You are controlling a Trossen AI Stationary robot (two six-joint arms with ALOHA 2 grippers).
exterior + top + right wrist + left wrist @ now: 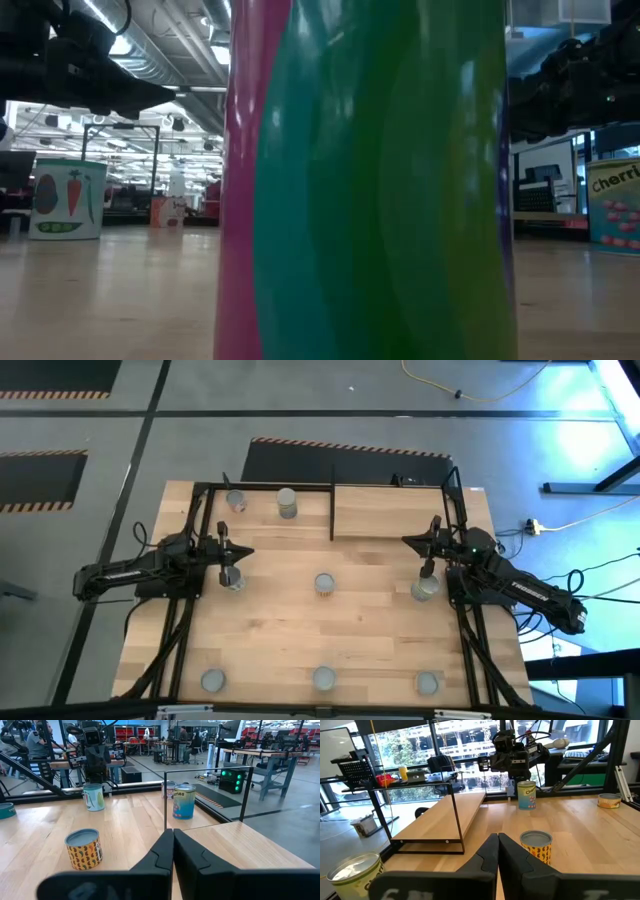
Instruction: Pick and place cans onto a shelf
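Both pairs of jaws are pressed together with nothing between them; the left gripper hangs over the left-middle of the table, directly above a can with a pale label, and in the left wrist view its fingers meet in a thin seam; the right gripper hangs over the right-middle, just above another can, and in the right wrist view its fingers are likewise shut on empty air.

Neither gripper visibly touches a can; the tips are clear of the lids below them.

An orange-labelled can stands at the table's centre, between the two grippers and apart from both; the same can shows just ahead of the left fingers and, from the other side, ahead of the right ones.

The shelf lies at the far edge, a black wire frame at its left end; two cans stand on the table to its left, a blue-labelled one and another near the corner; the shelf is bare wood.

Three more cans line the near edge, left, middle and right; the middle one fills the low view with pink and green label, blocking most of the table behind it.
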